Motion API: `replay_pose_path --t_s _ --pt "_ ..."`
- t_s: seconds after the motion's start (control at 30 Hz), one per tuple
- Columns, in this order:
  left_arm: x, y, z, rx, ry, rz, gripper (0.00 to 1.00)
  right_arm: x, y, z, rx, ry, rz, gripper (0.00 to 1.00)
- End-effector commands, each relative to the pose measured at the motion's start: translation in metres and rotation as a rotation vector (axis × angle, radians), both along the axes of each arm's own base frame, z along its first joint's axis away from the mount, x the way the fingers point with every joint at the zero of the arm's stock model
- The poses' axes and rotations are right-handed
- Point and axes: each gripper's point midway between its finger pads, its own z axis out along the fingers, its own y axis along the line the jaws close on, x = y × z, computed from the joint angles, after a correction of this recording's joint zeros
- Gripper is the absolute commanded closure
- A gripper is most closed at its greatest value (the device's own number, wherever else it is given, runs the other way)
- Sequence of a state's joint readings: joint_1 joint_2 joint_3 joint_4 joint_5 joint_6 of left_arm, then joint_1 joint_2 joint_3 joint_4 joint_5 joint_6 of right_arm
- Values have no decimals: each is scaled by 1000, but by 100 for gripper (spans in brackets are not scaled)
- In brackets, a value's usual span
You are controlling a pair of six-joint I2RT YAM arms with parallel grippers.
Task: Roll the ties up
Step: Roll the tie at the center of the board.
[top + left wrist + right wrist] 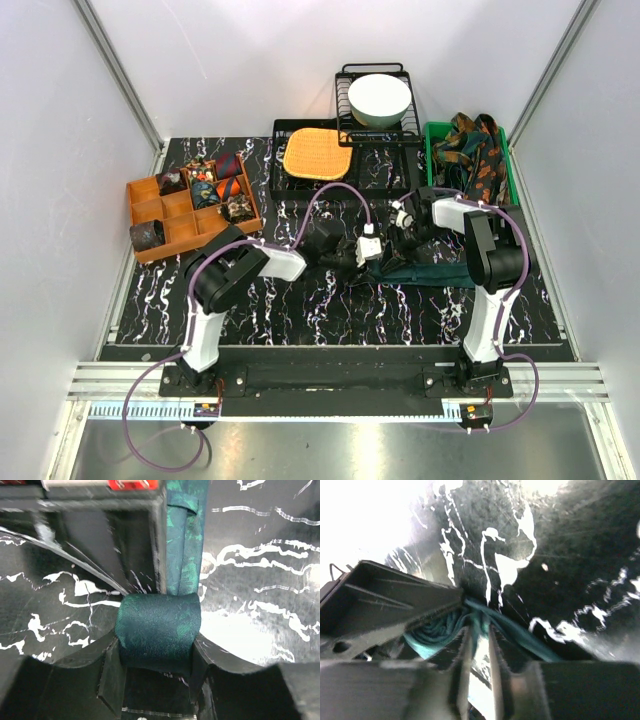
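The left pincer [156, 657] clasps the coiled teal tie [159, 630], soft, probably slippery; hold its sides. The right pincer [479, 642] is barely parted at its tail; grip unclear.

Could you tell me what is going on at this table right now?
The two robot arms are rolling a dark teal fabric necktie on the black marbled tabletop. The left gripper clasps the rolled coil at one end. The right gripper sits over the flat stretch with its jaws narrowly apart; whether they pinch the cloth is unclear. Rolled patterned ties already fill part of the orange compartment tray, and unrolled patterned ties wait in the green bin.
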State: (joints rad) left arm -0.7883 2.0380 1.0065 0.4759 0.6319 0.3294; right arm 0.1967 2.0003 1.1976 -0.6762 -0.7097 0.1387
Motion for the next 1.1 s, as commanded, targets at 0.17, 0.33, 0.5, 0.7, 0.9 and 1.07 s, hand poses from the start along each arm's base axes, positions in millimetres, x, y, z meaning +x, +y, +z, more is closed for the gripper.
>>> replay_pose_path --t_s 0.17,0.33,0.5,0.7,0.9,1.07 --pt "-38 80 -78 459 128 12 70 11 -16 51 103 -46 -10 50" --pt "-35 78 -82 489 132 18 69 4 2 59 201 -43 1 47" --pt "-35 76 -82 497 133 20 67 -2 20 56 217 -65 37 50" --pt "-35 77 -84 507 147 37 67 -15 23 41 186 -36 61 65" --pt "-34 74 -83 488 167 55 64 -11 11 15 66 -33 50 100" --pt "-27 63 -61 385 148 82 49 -13 0 -4 -28 -6 39 100"
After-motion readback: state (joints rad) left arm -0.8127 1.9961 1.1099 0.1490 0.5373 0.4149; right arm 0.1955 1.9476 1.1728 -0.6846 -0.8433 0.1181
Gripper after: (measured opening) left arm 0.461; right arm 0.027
